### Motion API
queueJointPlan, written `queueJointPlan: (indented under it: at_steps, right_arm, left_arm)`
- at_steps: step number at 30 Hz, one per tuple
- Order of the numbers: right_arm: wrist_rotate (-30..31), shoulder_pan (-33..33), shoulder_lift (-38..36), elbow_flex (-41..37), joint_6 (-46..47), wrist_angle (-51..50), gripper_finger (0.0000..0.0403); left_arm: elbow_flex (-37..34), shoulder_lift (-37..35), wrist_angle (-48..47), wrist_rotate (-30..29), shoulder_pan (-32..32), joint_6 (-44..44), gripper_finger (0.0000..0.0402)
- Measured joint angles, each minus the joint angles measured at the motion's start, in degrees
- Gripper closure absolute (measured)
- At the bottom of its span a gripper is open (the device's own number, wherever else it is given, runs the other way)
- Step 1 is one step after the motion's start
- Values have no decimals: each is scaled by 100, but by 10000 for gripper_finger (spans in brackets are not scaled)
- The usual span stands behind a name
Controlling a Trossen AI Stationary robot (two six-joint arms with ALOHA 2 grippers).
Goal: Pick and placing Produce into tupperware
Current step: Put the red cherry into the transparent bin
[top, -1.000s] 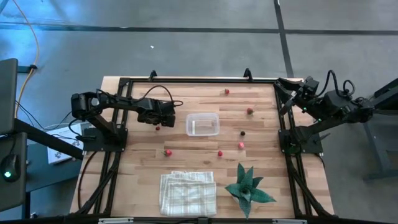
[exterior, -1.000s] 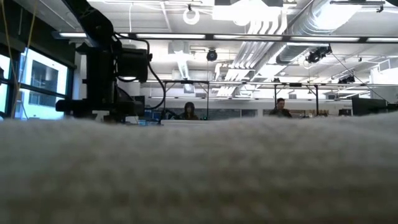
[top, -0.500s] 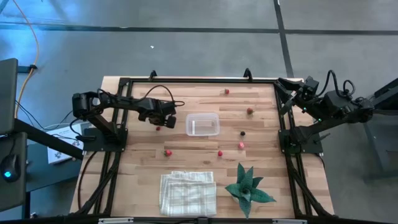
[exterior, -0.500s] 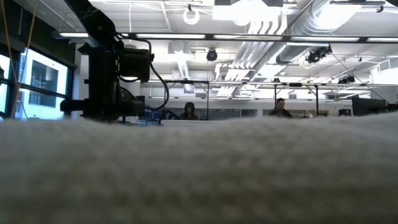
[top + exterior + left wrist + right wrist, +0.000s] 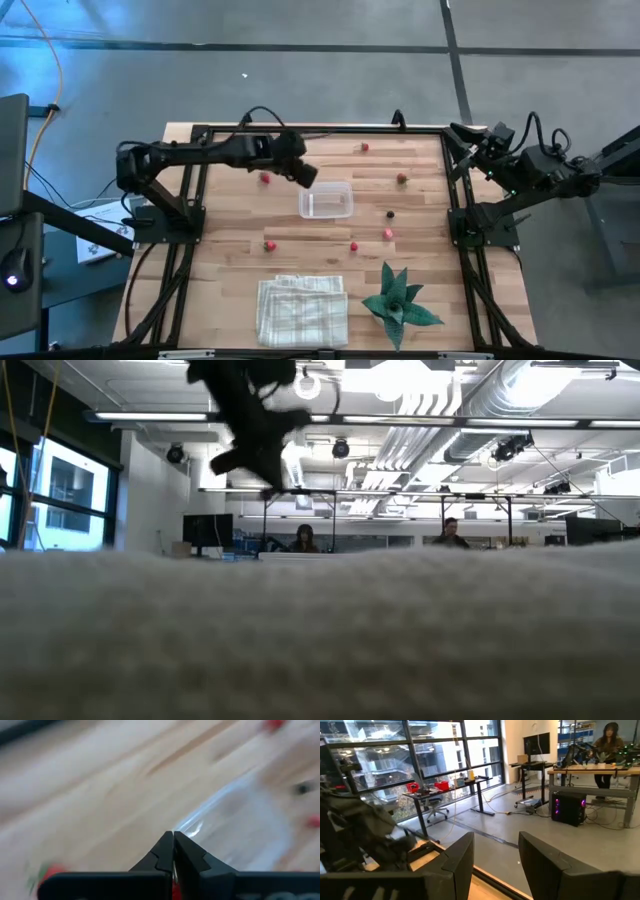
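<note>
Clenched on a tiny red produce piece (image 5: 173,887), our left gripper (image 5: 303,173) has swung from the table to the small clear plastic tupperware (image 5: 326,200)'s far-left corner; release looks next. Our right gripper (image 5: 495,854) waits agape.

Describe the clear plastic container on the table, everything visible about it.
The tupperware is a small, clear, colourless rectangular tub with rounded corners, lidless, upright on the wooden table near its middle. No produce shows inside. The left gripper hangs at its corner on the left arm's side, fingers together; whether they touch it cannot be told.
</note>
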Motion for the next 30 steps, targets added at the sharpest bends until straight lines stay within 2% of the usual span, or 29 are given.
queueJointPlan:
  at_steps: [4,9,20,30]
  right_arm:
    - [106,2,5,0,22,-1,256]
    - [258,0,49,0,105,0,256]
    - [287,-19,327,0,305,0,256]
    - [265,-24,571,0,426,85,256]
  left_arm:
    - [358,33,571,135,-178,395,401]
    - [402,363,922,279,-459,469,401]
    - [392,1652,936,619,-690,793,402]
    - [398,1851,819,576,-690,976,395]
